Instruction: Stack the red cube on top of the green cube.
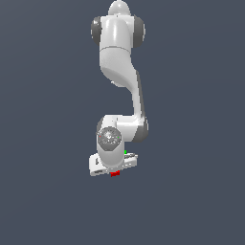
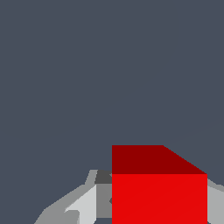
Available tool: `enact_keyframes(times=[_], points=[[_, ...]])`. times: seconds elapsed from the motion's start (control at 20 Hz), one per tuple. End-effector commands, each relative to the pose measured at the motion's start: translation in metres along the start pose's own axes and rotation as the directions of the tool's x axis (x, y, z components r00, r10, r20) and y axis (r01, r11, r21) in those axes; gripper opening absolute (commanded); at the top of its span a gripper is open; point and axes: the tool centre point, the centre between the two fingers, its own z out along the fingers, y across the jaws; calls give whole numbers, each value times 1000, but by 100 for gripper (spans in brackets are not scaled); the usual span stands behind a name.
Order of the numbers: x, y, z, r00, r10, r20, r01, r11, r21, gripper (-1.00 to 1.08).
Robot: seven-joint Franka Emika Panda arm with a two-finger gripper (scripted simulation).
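In the wrist view the red cube (image 2: 159, 192) fills the space between the two grey fingers (image 2: 103, 194) of my gripper (image 2: 159, 208). Both pads lie against its sides, so the gripper is shut on it. From the exterior view, the red cube (image 1: 115, 173) peeks out under the white gripper (image 1: 115, 171). The green cube (image 1: 125, 152) shows only as a tiny green speck just behind the hand, toward the exterior view's right; most of it is hidden. It does not appear in the wrist view.
The white arm (image 1: 119, 57) reaches down from the top of the exterior view over a plain dark grey floor (image 1: 48, 191). Nothing else is in sight.
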Motion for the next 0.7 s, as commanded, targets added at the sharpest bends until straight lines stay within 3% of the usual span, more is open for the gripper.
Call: enact_keyframes(times=[0.0,0.35,0.65], points=[[0,0,0,1000,0,0,0,1000,0,-100],[-1,0,-15,1000,0,0,0,1000,0,-100],[-1,0,-56,1000,0,0,0,1000,0,-100]])
